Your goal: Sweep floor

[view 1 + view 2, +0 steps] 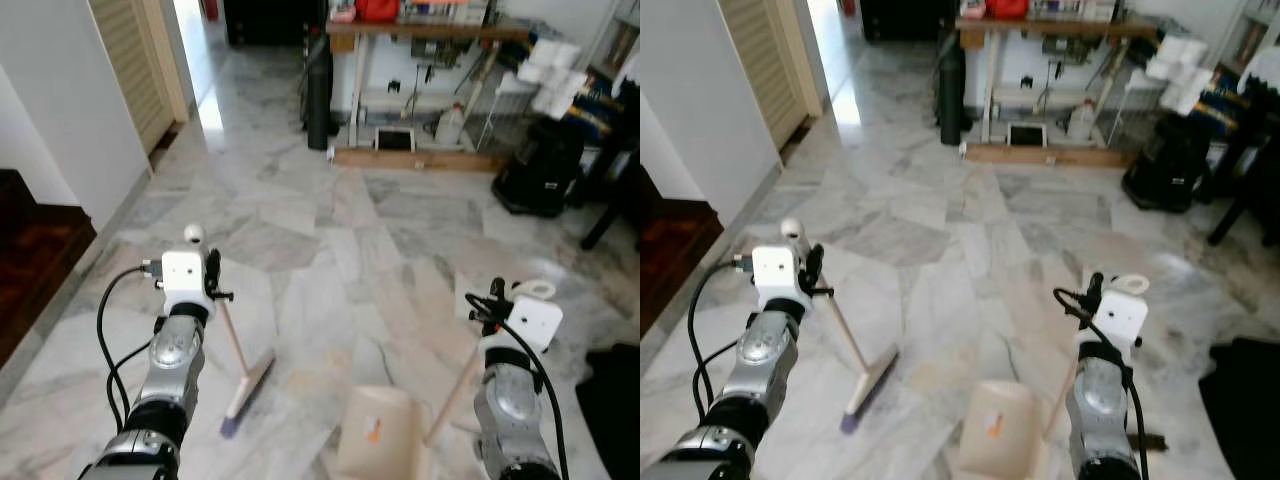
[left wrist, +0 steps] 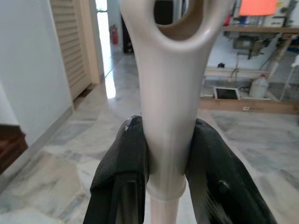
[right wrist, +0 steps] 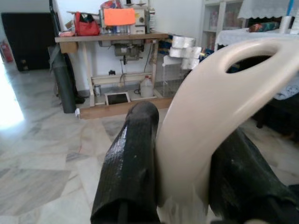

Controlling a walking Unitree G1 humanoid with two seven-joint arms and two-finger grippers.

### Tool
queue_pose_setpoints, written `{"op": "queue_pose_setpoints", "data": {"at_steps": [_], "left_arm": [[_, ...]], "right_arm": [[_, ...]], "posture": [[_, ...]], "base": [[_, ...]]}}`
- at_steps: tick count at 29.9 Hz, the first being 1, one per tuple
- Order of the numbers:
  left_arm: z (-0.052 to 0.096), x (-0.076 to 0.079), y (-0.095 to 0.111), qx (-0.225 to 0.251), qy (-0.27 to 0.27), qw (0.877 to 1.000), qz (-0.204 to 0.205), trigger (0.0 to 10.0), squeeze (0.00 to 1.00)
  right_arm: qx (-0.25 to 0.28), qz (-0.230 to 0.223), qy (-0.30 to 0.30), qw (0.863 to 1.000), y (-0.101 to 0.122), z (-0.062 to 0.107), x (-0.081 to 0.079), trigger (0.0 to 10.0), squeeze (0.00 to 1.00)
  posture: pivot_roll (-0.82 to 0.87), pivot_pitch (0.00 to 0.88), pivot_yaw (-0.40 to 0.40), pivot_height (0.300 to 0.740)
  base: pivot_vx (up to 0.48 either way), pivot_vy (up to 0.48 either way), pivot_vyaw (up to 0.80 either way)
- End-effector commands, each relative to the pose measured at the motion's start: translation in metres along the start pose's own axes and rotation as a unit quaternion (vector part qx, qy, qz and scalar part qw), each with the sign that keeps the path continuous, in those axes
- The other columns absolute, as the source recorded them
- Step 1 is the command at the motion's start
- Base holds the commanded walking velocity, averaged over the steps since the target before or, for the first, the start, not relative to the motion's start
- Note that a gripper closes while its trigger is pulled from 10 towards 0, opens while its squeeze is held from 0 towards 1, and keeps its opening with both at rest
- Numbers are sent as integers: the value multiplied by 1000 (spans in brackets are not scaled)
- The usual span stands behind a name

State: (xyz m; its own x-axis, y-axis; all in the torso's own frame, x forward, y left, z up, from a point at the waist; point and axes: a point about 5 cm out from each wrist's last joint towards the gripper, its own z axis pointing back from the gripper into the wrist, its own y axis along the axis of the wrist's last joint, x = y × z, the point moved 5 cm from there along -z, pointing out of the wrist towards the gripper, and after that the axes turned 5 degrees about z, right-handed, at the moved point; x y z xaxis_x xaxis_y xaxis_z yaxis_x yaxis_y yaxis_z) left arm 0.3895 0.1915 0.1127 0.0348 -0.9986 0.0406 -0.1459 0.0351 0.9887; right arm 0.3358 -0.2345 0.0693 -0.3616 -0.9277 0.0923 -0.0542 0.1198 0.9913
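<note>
My left gripper (image 1: pixel 212 276) is shut on the pale handle of a broom (image 2: pixel 167 98). The handle slants down to the broom head (image 1: pixel 247 393), which rests on the marble floor between my arms. In the left wrist view both black fingers (image 2: pixel 126 158) clamp the handle just below its hanging loop. My right gripper (image 1: pixel 494 303) is shut on the cream handle of a dustpan (image 3: pixel 210 107). Its stick runs down to the beige dustpan (image 1: pixel 378 432), which sits on the floor to the right of the broom head.
A white wall (image 1: pixel 60 120) and a dark wooden step (image 1: pixel 30 240) lie to the left. At the back stand a wooden table (image 1: pixel 430 32), a dark upright roll (image 1: pixel 318 95) and a black bag (image 1: pixel 540 165). Something black (image 1: pixel 612 400) lies at the lower right.
</note>
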Motion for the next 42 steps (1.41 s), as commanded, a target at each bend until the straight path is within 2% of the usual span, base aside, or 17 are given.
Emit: {"op": "queue_pose_setpoints", "data": {"at_steps": [1,22,38,42], "left_arm": [[-6,-5,15,23,1,1000,-17,10000,0],[-12,0,24,29,-12,999,-22,10000,0],[-9,1,23,27,-17,999,-24,10000,0],[-9,2,24,29,-21,999,-21,10000,0]], "right_arm": [[25,-10,0,1000,15,-5,-4,10000,0],[30,-18,-9,999,22,-7,-6,10000,0],[30,-18,-16,999,24,-6,-1,10000,0],[22,-24,-17,999,22,-7,-1,10000,0]], "posture": [[32,0,-7,740],[38,5,17,740],[29,43,18,740],[27,46,20,740]], "base": [[371,0,0],[371,0,0],[371,0,0],[0,0,-200]]}}
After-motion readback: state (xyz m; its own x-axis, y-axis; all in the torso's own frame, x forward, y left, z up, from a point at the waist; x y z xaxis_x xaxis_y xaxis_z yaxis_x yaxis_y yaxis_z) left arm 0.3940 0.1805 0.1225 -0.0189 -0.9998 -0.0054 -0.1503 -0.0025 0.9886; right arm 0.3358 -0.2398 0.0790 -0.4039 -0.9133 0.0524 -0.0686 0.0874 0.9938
